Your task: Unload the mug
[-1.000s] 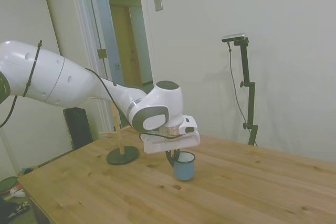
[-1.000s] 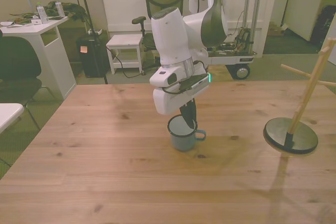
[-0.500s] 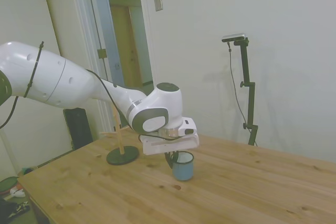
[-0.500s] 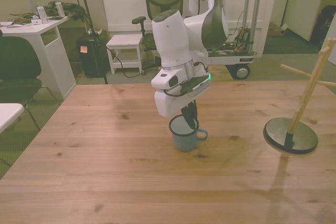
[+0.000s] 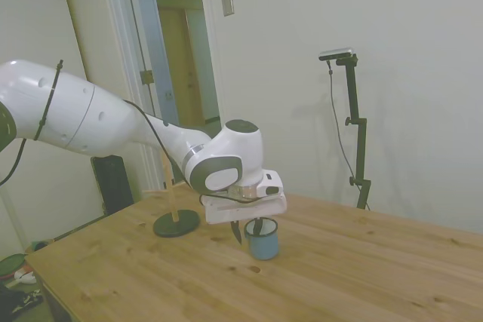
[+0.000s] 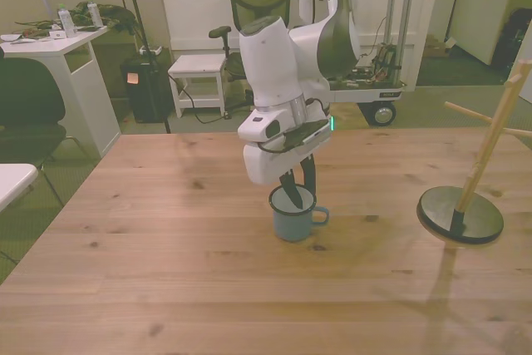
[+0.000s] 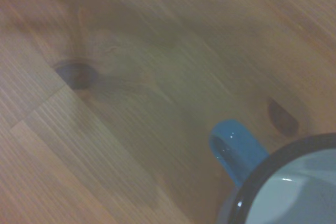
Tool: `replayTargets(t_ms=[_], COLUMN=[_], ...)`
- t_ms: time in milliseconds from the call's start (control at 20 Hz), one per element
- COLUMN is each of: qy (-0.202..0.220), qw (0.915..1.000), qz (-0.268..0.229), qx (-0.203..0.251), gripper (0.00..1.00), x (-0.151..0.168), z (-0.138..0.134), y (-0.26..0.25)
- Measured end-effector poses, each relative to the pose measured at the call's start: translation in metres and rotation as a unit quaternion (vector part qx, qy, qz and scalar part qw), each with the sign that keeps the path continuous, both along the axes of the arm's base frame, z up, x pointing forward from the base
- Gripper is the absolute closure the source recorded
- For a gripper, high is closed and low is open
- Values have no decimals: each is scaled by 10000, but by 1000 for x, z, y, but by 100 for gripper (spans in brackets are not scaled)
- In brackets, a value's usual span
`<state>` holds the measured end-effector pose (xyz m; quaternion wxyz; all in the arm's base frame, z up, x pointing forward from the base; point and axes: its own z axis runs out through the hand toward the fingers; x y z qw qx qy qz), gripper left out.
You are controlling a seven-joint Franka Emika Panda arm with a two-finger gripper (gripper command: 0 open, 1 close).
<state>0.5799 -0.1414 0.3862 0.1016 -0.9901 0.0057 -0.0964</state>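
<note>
We are reaching our white jointed arm point(image 5: 113, 122) low, its two-finger gripper point(image 6: 298, 189) pointing downward, dark fingers point(image 6: 309, 176) parted.

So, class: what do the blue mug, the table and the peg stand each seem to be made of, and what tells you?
The mug: probably enamelled metal; glossy blue wall, dark rim, pale shiny inside.
The table: wood, likely pine; visible grain, knots and plank seams, matte finish.
The peg stand: pale wooden pole and pegs on a black round base of unclear material.
</note>
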Motion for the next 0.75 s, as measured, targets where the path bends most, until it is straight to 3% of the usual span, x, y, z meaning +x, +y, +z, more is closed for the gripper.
replayTargets(t_ms=[200, 750], qy=[-152, -548], qw=[9998, 9984], qz=[-97, -114], qx=[-22, 102], gripper=[0, 0], x=[-4, -30], z=[22, 127], y=[-12, 8])
